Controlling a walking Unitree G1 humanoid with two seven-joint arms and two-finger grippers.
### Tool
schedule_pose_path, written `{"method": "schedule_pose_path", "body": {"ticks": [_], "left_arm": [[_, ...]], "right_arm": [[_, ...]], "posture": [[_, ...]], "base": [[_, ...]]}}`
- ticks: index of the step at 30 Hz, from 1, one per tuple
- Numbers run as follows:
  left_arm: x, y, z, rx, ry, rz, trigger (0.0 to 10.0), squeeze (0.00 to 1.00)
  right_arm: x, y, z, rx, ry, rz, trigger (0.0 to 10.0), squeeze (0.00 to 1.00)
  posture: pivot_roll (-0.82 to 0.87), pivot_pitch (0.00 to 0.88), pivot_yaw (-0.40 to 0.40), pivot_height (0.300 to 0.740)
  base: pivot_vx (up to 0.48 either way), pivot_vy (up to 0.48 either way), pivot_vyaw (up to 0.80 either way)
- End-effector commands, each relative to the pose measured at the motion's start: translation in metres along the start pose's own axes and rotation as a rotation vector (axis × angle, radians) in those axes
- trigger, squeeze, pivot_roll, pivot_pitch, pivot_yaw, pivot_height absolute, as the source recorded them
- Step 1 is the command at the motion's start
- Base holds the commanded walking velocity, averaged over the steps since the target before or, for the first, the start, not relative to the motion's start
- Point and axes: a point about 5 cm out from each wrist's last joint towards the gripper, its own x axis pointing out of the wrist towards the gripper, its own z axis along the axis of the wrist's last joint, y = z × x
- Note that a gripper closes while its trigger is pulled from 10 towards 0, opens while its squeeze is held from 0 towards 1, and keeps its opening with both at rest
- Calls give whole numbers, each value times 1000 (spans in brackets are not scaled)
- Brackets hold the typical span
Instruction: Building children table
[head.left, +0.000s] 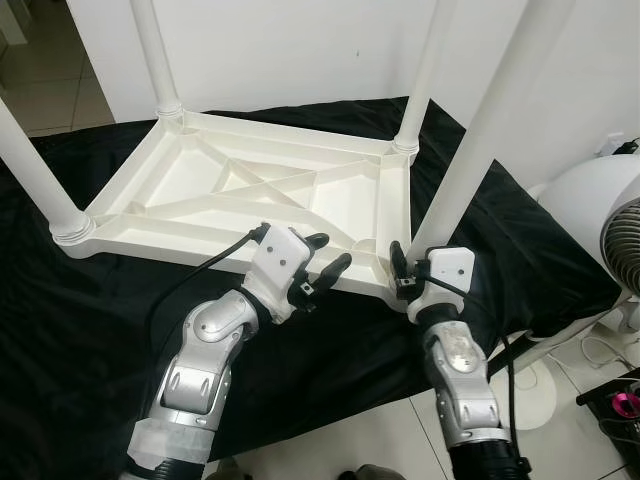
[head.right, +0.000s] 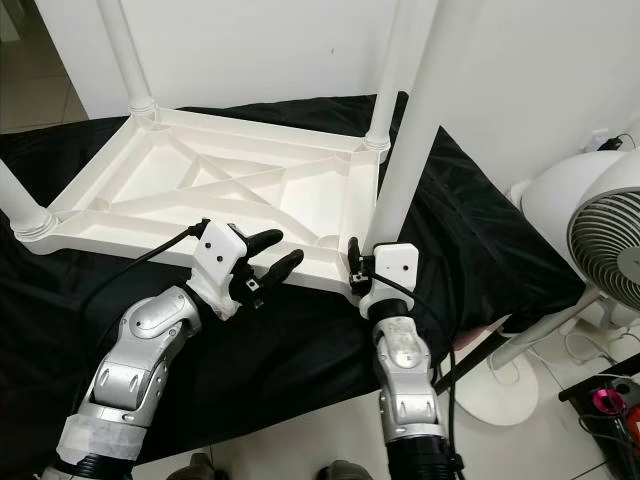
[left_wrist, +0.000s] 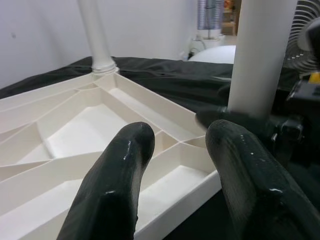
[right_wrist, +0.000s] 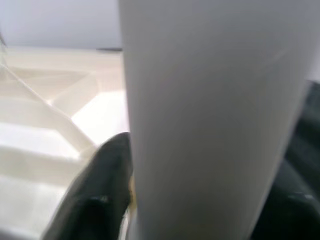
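Observation:
A white plastic table top (head.left: 340, 205) lies upside down on a black cloth (head.left: 90, 300). Three white legs stand in its corners: far left (head.left: 155, 50), far right (head.left: 425, 70) and near left (head.left: 30, 165). A fourth leg (head.left: 480, 140) stands tilted at the near right corner. My right gripper (head.left: 413, 263) is shut on this leg just above its base, and in the right wrist view the leg (right_wrist: 210, 125) sits beside one black finger (right_wrist: 102, 190). My left gripper (head.left: 332, 252) hovers open over the table top's near rim, a little left of that corner, with nothing between its fingers (left_wrist: 125, 170).
A white fan (head.left: 610, 230) on a round base (head.left: 535, 385) stands close on the right, with cables and a pink object (head.left: 625, 405) on the tiled floor. A white wall runs behind the table. The cloth ends near my arms.

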Motion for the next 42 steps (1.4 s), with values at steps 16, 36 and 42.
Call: {"method": "schedule_pose_path", "body": {"ticks": [16, 36, 42], "left_arm": [[0, 2, 3, 8, 0, 86, 10000, 0], [-1, 2, 4, 13, 5, 78, 10000, 0], [-2, 0, 2, 5, 9, 82, 10000, 0]], "right_arm": [[-3, -24, 15, -54, -39, 312, 10000, 0], [32, -26, 16, -209, 27, 720, 0, 0], [26, -28, 13, -166, 30, 718, 10000, 0]], "posture": [[-95, 29, 3, 740], [-84, 31, 0, 740], [-87, 36, -3, 740]], "base": [[0, 0, 0], [0, 0, 0], [0, 0, 0]]}}
